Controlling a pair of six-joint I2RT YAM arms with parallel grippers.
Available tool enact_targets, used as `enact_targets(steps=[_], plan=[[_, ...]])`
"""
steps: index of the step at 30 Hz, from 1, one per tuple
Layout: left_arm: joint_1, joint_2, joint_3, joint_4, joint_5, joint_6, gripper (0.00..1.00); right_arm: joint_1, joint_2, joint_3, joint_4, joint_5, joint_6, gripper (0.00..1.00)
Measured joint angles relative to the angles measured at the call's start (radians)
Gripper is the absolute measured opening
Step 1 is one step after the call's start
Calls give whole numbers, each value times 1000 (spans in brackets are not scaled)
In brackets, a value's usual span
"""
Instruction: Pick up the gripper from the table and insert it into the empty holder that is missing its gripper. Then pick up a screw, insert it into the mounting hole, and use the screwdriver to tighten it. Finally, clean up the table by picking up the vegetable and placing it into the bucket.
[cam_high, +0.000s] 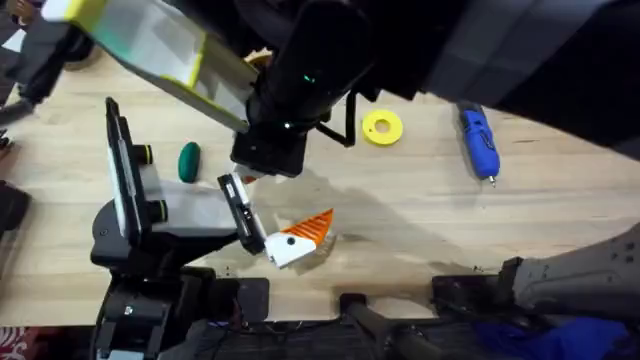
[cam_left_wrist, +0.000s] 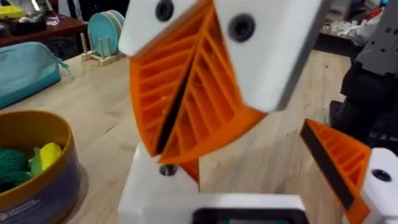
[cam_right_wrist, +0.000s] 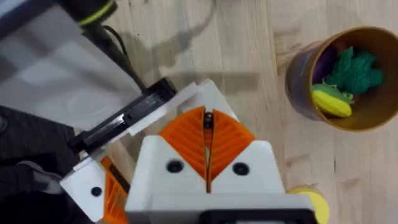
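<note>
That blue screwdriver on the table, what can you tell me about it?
The screwdriver is a blue cylinder of what looks like plastic, with a thin metal tip at one end. It lies flat on the wooden table, tip pointing toward the arms' bases, to the right of a flat yellow ring. Nothing touches it; no end effector is near.

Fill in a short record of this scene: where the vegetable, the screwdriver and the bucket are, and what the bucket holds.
vegetable: glossy dark green oval toy, lying on the wooden table, outside the bucket
screwdriver: blue cylindrical powered screwdriver, lying on the table
bucket: small round yellow-rimmed cup, upright
bucket contents: bright green leafy toy, yellow toy
other: flat yellow ring, apart from the screwdriver
</note>
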Motion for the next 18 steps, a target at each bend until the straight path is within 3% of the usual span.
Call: enact_targets(steps=[18], plan=[[0,0,0,0,0,0,986,0,0,-12,3,0,0,6]])
